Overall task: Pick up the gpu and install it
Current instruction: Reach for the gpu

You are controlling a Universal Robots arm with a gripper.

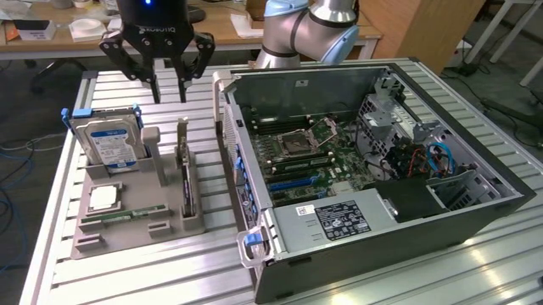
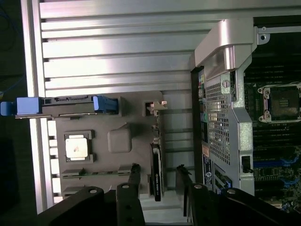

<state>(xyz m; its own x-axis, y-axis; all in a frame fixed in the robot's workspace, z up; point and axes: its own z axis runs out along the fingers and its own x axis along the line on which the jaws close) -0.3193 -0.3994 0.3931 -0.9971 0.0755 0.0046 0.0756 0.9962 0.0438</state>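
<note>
The gpu (image 1: 182, 173) is a thin dark card standing on edge in a slot of the grey holder (image 1: 127, 234) on the table. In the wrist view the gpu (image 2: 156, 175) shows as a narrow dark strip with its silver bracket end toward the far side. My gripper (image 1: 170, 96) hangs open above the far end of the holder, well clear of the card. Seen from the wrist, the gripper (image 2: 157, 173) has one finger on each side of the card's line. Nothing is held.
The holder also carries a silver hard drive (image 1: 106, 143) with a blue label, a CPU (image 1: 103, 198) and a green RAM stick (image 1: 127, 213). The open computer case (image 1: 246, 86) lies at the exterior view's right, motherboard (image 1: 306, 159) exposed. The slatted aluminium table (image 1: 170, 273) lies beneath.
</note>
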